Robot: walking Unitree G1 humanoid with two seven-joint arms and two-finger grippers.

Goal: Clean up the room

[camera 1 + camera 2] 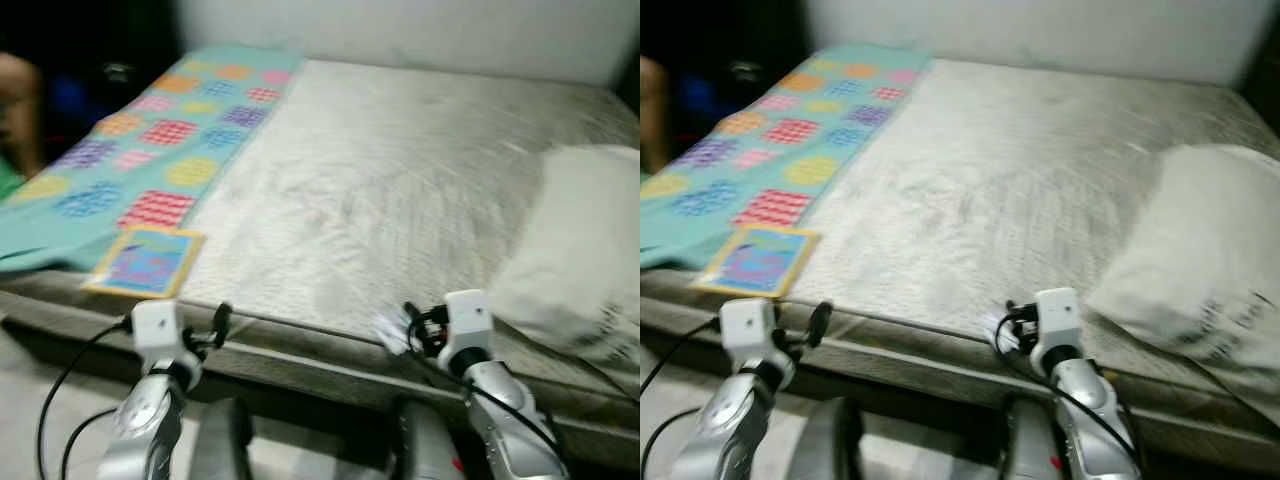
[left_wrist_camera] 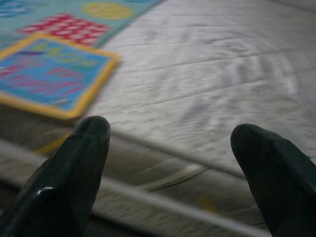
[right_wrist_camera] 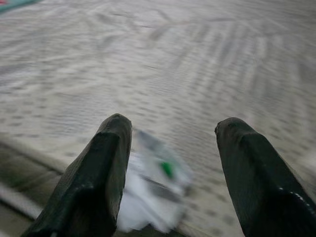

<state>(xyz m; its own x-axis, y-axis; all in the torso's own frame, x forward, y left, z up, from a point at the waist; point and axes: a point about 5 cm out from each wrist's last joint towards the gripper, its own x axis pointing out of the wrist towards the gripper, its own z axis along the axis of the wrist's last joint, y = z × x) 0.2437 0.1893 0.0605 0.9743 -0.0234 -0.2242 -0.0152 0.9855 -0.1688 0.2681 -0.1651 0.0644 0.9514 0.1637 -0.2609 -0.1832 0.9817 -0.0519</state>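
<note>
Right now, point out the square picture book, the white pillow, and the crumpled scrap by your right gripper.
picture book [image 1: 146, 261], left eye view, centre of its blue cover
pillow [image 1: 1205, 260], right eye view, middle of its top
crumpled scrap [image 3: 155, 190], right wrist view, its white middle

Motion blur softens every view. The white crumpled thing [image 3: 153, 185] between the right gripper's [image 3: 170, 170] spread fingers is too smeared to identify. The pillow [image 1: 575, 255] is cut off at the right edge, and the print on the booklet [image 1: 147, 261] at lower left is unreadable.
</note>
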